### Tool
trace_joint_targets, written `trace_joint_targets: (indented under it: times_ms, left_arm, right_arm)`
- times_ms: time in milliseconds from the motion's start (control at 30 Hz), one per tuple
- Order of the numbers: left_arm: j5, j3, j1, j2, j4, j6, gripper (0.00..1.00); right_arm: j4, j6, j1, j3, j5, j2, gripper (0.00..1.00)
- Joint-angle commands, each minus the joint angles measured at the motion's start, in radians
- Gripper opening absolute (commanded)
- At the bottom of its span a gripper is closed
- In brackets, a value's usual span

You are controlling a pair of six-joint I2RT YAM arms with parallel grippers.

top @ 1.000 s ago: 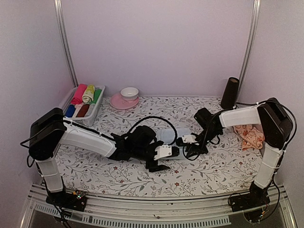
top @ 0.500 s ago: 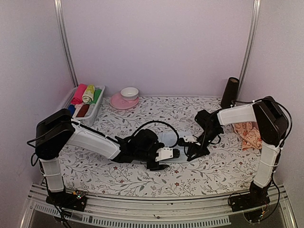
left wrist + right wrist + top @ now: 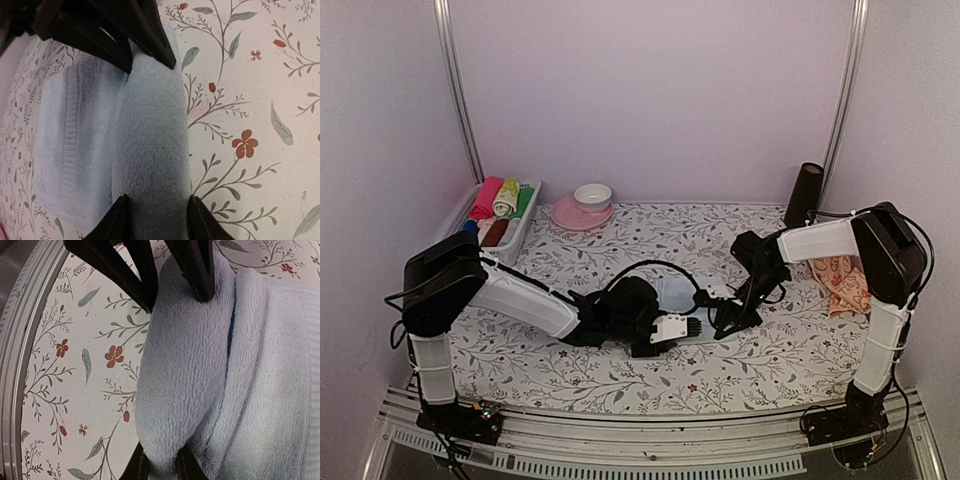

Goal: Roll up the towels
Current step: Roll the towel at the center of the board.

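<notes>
The blue towel, mid-table, is partly rolled: the roll lies along its 6 o'clock edge, with flat cloth beyond, toward 12. The roll is clasped on both sides by the left gripper and pinched narrowly by the right gripper. Next, both ends should be turned evenly toward 12. The peach towel lies unrolled at 3 o'clock.

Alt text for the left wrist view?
A pale blue towel, its edge rolled thick, on the floral sheet. The left gripper flanks the roll at the bottom; the right gripper pinches it at the top.
</notes>
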Motion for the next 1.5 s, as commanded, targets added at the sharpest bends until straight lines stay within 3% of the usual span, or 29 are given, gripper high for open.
trace_joint_targets:
  times_ms: [0,200,367,600,800,1133,1467]
  left_arm:
    - [-0.018,0.019,-0.012,0.042,-0.026,-0.011,0.42]
    - [-0.022,0.041,-0.014,0.069,-0.052,-0.011,0.38]
    - [-0.011,0.071,-0.013,0.089,-0.104,-0.02,0.21]
    - [0.121,0.152,0.025,0.124,-0.241,-0.111,0.17]
    - [0.262,0.255,0.091,0.174,-0.362,-0.201,0.17]
    - [0.491,0.422,0.196,0.244,-0.526,-0.313,0.17]
    - [0.56,0.467,0.227,0.285,-0.575,-0.33,0.19]
  right_arm:
    - [-0.046,0.005,-0.004,-0.001,0.019,0.029,0.14]
    - [-0.044,0.005,-0.005,-0.001,0.021,0.029,0.14]
    - [-0.029,0.006,-0.008,-0.009,0.033,0.01,0.16]
    - [0.172,0.011,-0.034,-0.135,0.079,-0.214,0.45]
    - [0.361,-0.018,-0.034,-0.296,0.115,-0.411,0.57]
    - [0.365,-0.067,-0.021,-0.324,0.124,-0.408,0.58]
    - [0.396,-0.045,0.035,-0.324,0.209,-0.331,0.55]
